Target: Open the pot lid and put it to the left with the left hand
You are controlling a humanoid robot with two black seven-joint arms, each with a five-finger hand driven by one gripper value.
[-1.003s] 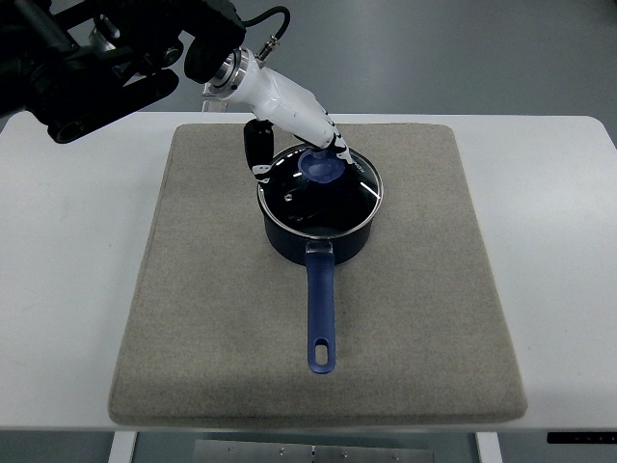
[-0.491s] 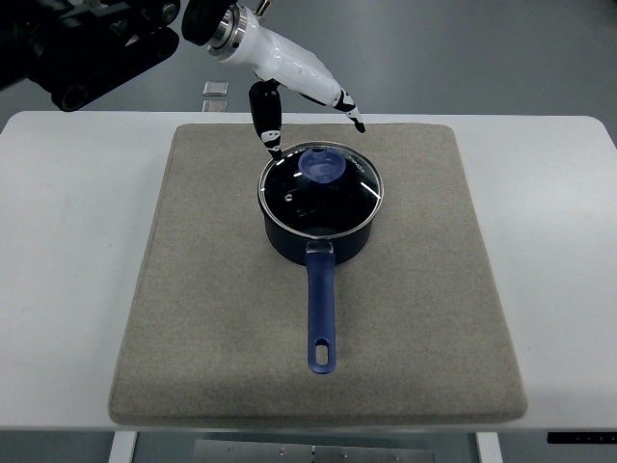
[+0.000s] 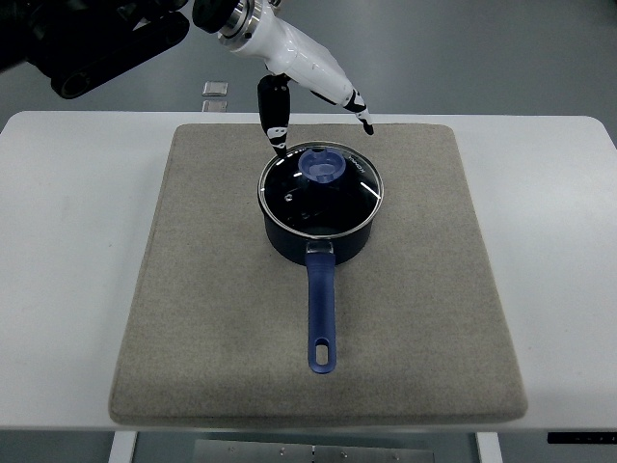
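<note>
We see a white table (image 3: 67, 289) that spans the full width of the top view. A square grey mat (image 3: 212, 318) lies flat on it and covers most of the tabletop, leaving bare white margins at the left and right. Beyond the far edge of the table, the floor (image 3: 482, 58) is a plain grey-blue surface. A small pale square object (image 3: 214, 89) lies on that floor just behind the table edge; we cannot tell what it is.

A dark blue pot (image 3: 319, 224) stands upright on the mat, slightly above the mat's centre. Its long blue handle (image 3: 321, 318) points toward the near edge of the table. The glass lid (image 3: 321, 191) sits closed on the pot rim, and the round blue knob (image 3: 323, 166) rises from the lid's centre.

The left hand (image 3: 308, 92) enters from the upper left on a black arm (image 3: 87, 43) with a white forearm shell. We see it poised above the far rim of the pot. Its fingers are spread and relaxed and grasp nothing. One dark digit (image 3: 275, 121) points down toward the lid's far-left rim, and another fingertip (image 3: 365, 122) extends past the far-right rim. We cannot tell whether the lower digit touches the lid.
</note>
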